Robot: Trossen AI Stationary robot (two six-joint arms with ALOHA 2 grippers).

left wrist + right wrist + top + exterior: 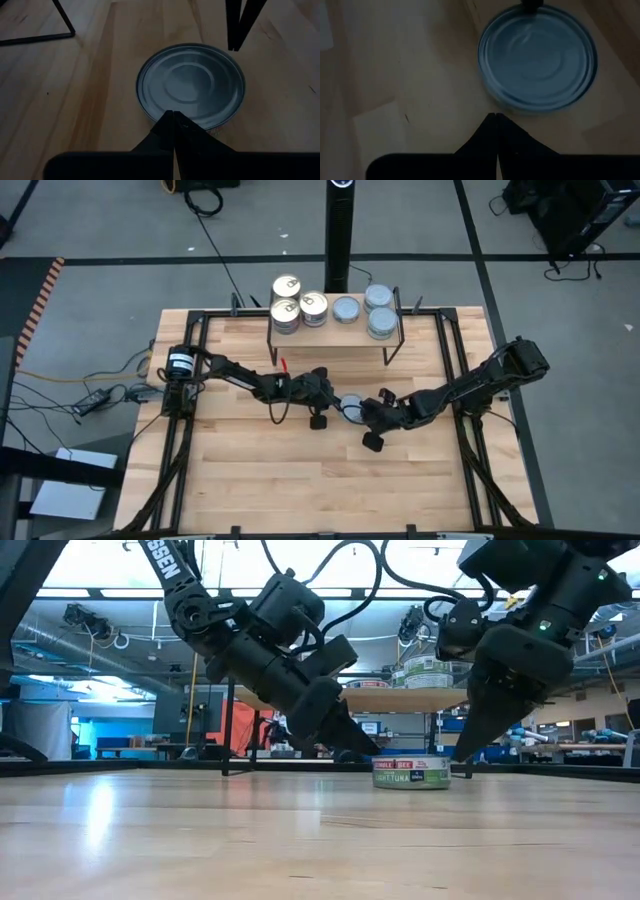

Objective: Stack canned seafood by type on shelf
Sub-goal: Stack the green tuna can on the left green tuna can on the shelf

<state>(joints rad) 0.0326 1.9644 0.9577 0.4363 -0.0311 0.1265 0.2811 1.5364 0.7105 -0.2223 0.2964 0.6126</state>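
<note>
I see one blue-grey tin (352,406) flat on the table (250,480), mid-table, near of the shelf (335,330). My left gripper (362,750) and right gripper (462,752) flank it, jaws closed and empty. Their arms half hide it from above. Six tins (300,305) top the shelf; labels unreadable.

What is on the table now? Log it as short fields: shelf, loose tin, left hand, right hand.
shelf: shelf at the table's far edge holds gold-top tins on its left, blue-grey tins on its right
loose tin: tin on the table, plain top, between both hands
left hand: left hand shut, tip at the tin's rim
right hand: right hand shut, just short of the tin
</note>
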